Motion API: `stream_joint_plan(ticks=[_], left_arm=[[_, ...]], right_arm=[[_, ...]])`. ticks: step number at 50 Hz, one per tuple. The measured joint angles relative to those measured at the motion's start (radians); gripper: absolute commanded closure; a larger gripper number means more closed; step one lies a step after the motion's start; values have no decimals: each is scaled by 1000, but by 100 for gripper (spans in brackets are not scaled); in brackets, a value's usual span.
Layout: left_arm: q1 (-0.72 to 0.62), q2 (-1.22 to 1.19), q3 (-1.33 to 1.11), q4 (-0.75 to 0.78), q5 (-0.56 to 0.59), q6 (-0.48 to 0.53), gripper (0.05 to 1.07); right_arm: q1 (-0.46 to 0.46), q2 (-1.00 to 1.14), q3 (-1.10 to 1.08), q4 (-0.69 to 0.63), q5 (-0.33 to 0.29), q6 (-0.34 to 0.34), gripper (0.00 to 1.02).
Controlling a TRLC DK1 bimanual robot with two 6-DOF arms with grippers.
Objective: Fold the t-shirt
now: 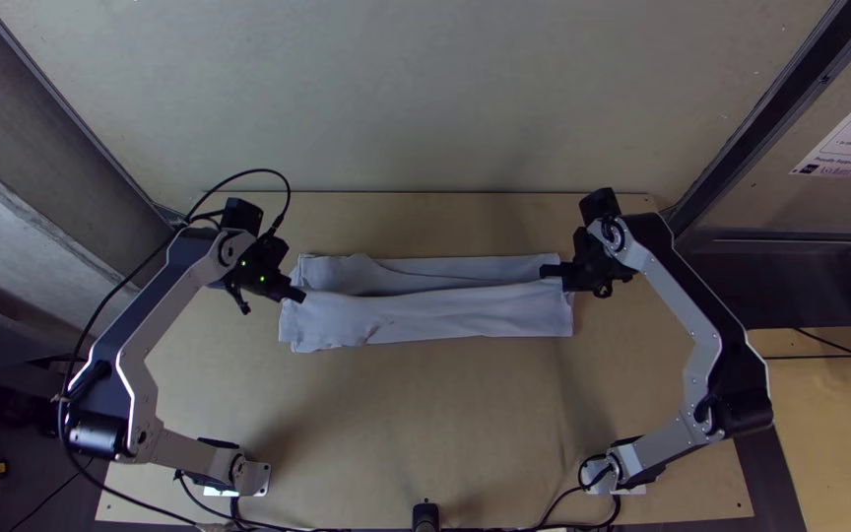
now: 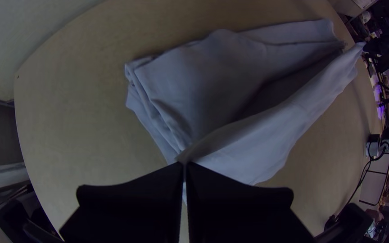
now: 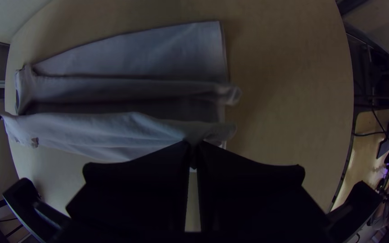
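Left gripper [image 1: 297, 295], right gripper [image 1: 548, 271], both closed together, clamped on opposite ends of the t-shirt [image 1: 455, 313]

Counter [image 1: 425, 414]: muted light; soft shadow [image 1: 583, 409], near side of right end effector [image 1: 552, 271].
Wrist views: dim; counter edges curved; corners dark.

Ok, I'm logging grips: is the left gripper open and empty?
No, the left gripper has its fingertips together, pinching an edge of the shirt.

Bare table [image 1: 425, 424] is stretching from the t-shirt [image 1: 445, 313] to its near edge; the left arm [image 1: 145, 320] is blocking the left edge, the right arm [image 1: 706, 320] the right.
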Motion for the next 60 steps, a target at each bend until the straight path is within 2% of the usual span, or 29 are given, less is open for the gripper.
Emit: stream_joint_plan(ticks=[18,37,38,41,43,45,46,49,51,54,56,60], left_arm=[[7,217,208,22,0,33,104],[-14,318,164,167,0,24,104],[-14,318,156,176,0,24,104],[-13,320,135,198,0,17,103],[-13,321,123,211,0,16,96],[-13,321,110,221,0,9,77],[-13,321,105,225,0,5,63],[-11,321,90,232,0,-6,7],[-11,321,83,235,0,-16,9],[-7,321,74,240,0,-30,9],[-3,321,66,252,0,-39,9],[8,317,48,271,0,-61,9]], right_arm=[[-11,138,119,22,8,-37,99],[-13,274,131,114,19,-44,98],[-15,280,131,118,19,-44,97],[-15,298,131,127,27,-45,82],[-15,307,131,129,34,-53,68],[-15,317,130,131,41,-70,52],[-15,322,129,131,48,-80,45],[-15,335,124,134,84,-106,31],[-15,340,120,134,105,-120,24],[-15,342,112,138,123,-132,22],[-16,342,109,146,134,-137,17],[-24,329,85,190,147,-138,16]])
